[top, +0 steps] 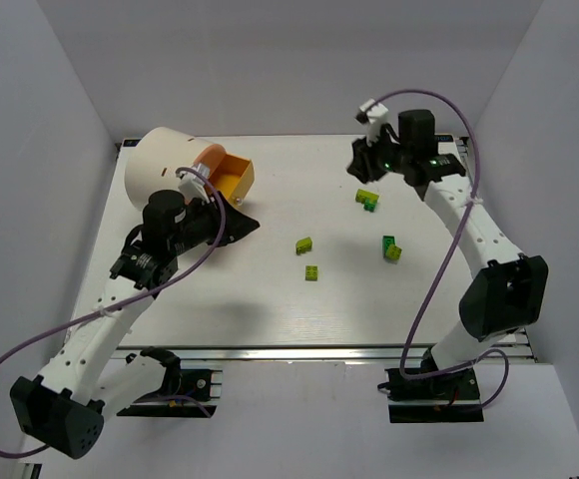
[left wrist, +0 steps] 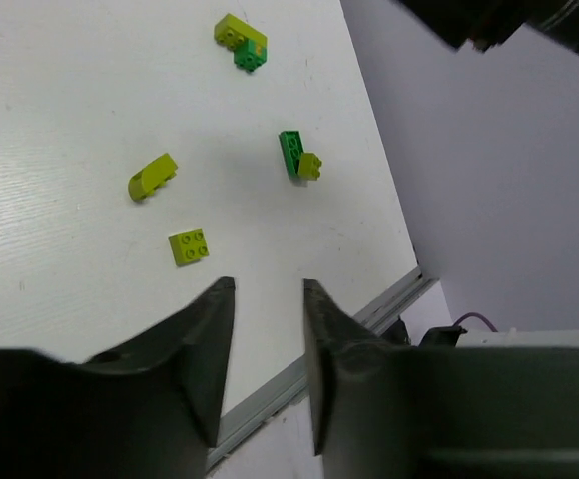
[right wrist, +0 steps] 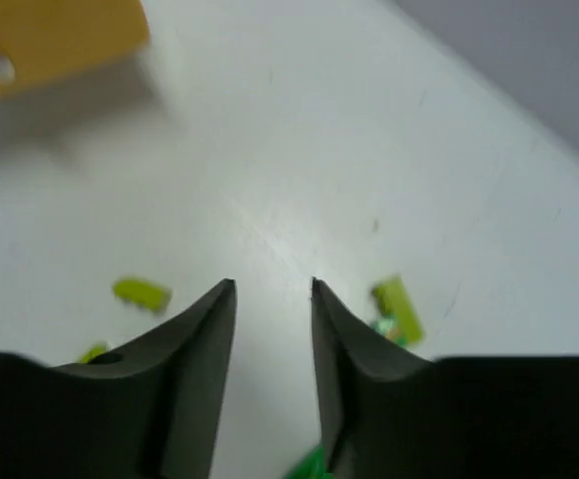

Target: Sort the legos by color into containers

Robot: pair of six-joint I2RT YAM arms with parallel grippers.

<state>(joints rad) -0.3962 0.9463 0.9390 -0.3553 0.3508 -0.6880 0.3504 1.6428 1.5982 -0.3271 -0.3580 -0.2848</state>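
Note:
The cream drum lies at the back left, with one orange tray pulled out of its orange face. My left gripper is open and empty just in front of that tray. In its wrist view I see a yellow-green brick, a square yellow-green brick, a green and yellow-green pair and another pair. My right gripper is open and empty above the back pair. Its wrist view shows the tray and a yellow-green brick. No cyan brick shows.
White walls close in the table on the left, back and right. A metal rail runs along the near edge. The bricks lie spread over the middle and right. A purple cable loops over the right arm.

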